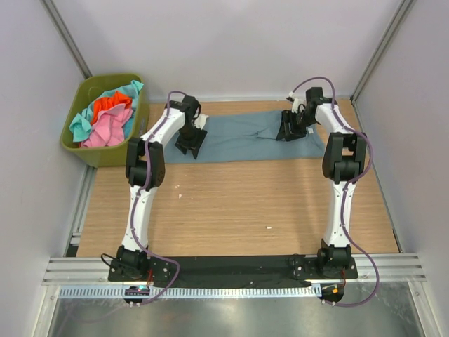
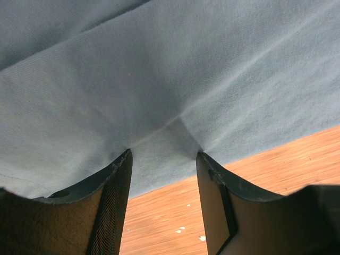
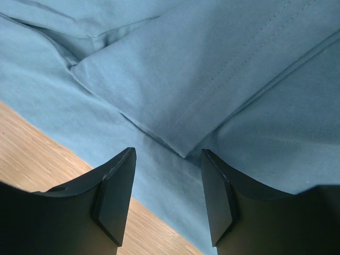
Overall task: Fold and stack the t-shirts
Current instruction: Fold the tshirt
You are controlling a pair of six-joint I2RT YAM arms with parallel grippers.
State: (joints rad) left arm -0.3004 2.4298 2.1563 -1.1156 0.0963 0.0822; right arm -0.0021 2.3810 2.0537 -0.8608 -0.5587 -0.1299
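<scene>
My left gripper [image 2: 163, 152] and right gripper [image 3: 168, 151] stood spread at opposite ends of the slate-blue t-shirt [image 1: 242, 138]. Only the overhead view showed the bin [image 1: 105, 156] left of it.

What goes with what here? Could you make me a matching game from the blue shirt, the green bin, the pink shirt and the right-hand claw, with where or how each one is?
Things:
1. slate-blue t-shirt
2. olive-green bin
3. pink t-shirt
4. right gripper

Places or states:
a. crumpled inside a container
b. open, over a folded corner of cloth
c. spread flat along the far side of the table
d. standing at the far left corner

Pairs: 1-c, 2-d, 3-a, 4-b
</scene>
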